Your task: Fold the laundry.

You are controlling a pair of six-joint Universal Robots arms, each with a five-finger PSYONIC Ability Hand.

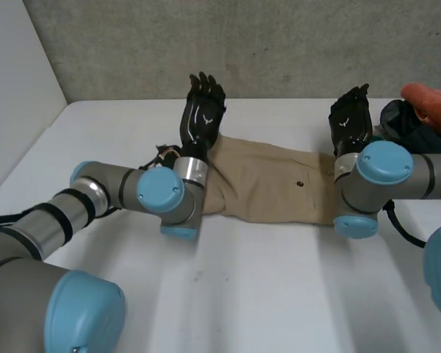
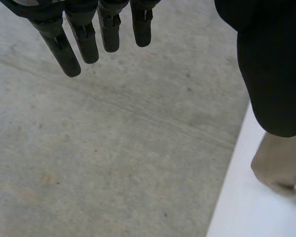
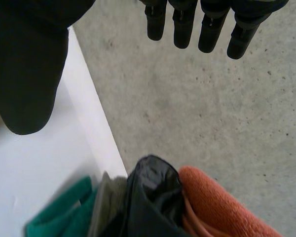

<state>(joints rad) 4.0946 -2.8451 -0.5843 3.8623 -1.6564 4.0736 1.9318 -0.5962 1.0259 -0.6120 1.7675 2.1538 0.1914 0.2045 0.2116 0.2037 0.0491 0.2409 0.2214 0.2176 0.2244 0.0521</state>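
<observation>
Tan trousers (image 1: 268, 184) flat on table

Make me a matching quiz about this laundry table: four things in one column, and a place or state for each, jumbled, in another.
Things: 1 beige garment; 2 orange cloth; 3 green cloth; 4 left hand.
Places or states: a beside the grey cloth; b open, fingers straight; c spread out flat; d against the black cloth.
Pairs: 1-c, 2-d, 3-a, 4-b.

One tan garment (image 1: 272, 184) is being counted mid-frame on one counter (image 1: 264, 279). Four cloths are being counted at the right edge: orange cloth (image 3: 212, 202), black cloth (image 3: 153, 192), grey cloth (image 3: 106, 207), green cloth (image 3: 64, 215). Two hands are being counted: left hand (image 1: 201, 118), right hand (image 1: 350, 121).
</observation>
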